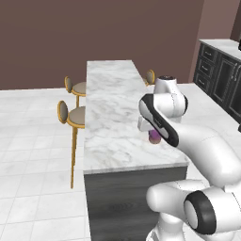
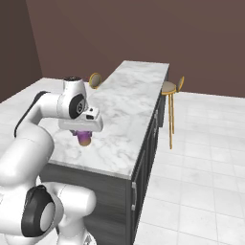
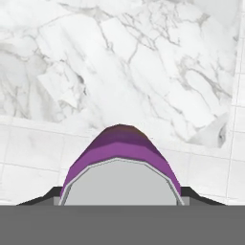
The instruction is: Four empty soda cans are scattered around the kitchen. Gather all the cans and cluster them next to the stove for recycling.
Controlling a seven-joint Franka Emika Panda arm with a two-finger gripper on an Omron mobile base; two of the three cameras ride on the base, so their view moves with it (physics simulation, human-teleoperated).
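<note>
A purple soda can (image 1: 154,137) (image 2: 84,138) with a silver top (image 3: 122,184) stands upright between my fingers. My gripper (image 1: 153,132) (image 2: 83,133) (image 3: 122,200) is shut on it from above. The can is over the near right part of the marble island counter (image 1: 113,113) (image 2: 129,105), close to its edge. Whether the can touches the marble I cannot tell. In the hand view, the can's purple side (image 3: 119,148) hangs over the line between marble and floor tiles. The stove is out of view.
Two gold-framed bar stools (image 1: 75,115) (image 1: 77,87) stand along the island's left side, and another stool (image 1: 149,76) (image 2: 95,80) is on its right. Dark cabinets (image 1: 221,77) line the far right wall. White tiled floor (image 2: 201,158) surrounds the island.
</note>
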